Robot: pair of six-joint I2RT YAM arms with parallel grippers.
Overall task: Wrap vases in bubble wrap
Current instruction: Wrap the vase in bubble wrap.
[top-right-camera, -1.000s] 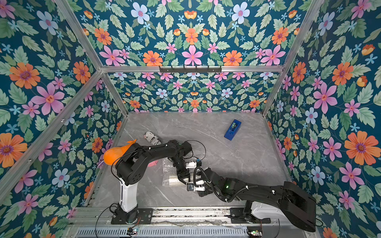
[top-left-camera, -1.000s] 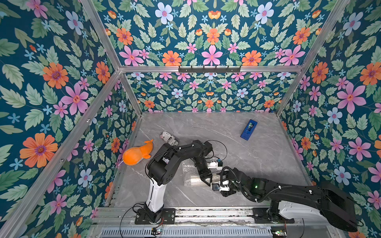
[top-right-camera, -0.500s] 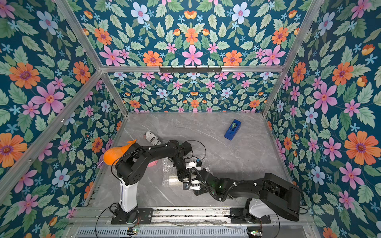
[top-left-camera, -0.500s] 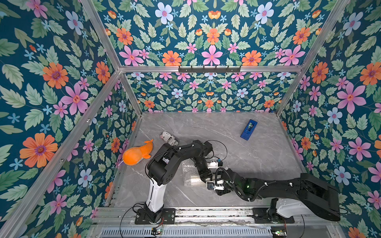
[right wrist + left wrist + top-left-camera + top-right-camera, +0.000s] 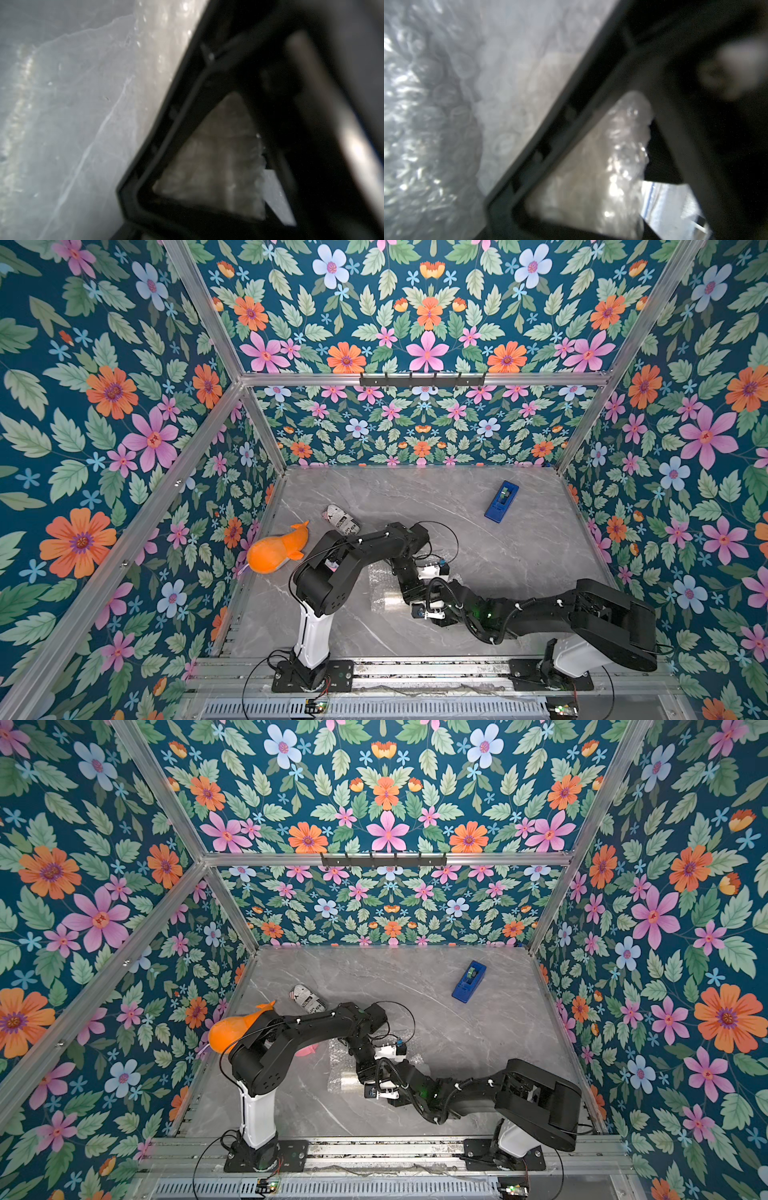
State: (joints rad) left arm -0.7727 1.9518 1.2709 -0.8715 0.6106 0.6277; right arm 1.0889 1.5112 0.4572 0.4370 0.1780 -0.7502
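Observation:
The bubble wrap (image 5: 382,585) (image 5: 338,1056) lies bundled on the grey marble table near the front middle. Through it shows the pale vase (image 5: 388,599) (image 5: 347,1079), lying on its side. My left gripper (image 5: 409,593) comes down onto the bundle's right end from behind. My right gripper (image 5: 417,610) meets the same end from the right, low over the table. Both wrist views are blurred and very close. The left wrist view shows bubble wrap (image 5: 425,104) over a cream surface beside a black finger (image 5: 560,116). The right wrist view shows wrap (image 5: 166,31) beside a finger (image 5: 166,116). Both jaws are partly open.
An orange plush toy (image 5: 276,551) lies by the left wall, a newspaper-print cylinder (image 5: 340,522) behind it, and a small pink thing (image 5: 309,1049) under the left arm. A blue tape dispenser (image 5: 501,501) sits at the back right. Floral walls close in three sides.
My right arm has folded up at the elbow and pushed its gripper left, onto the end of the bundle. My left arm has hardly moved.

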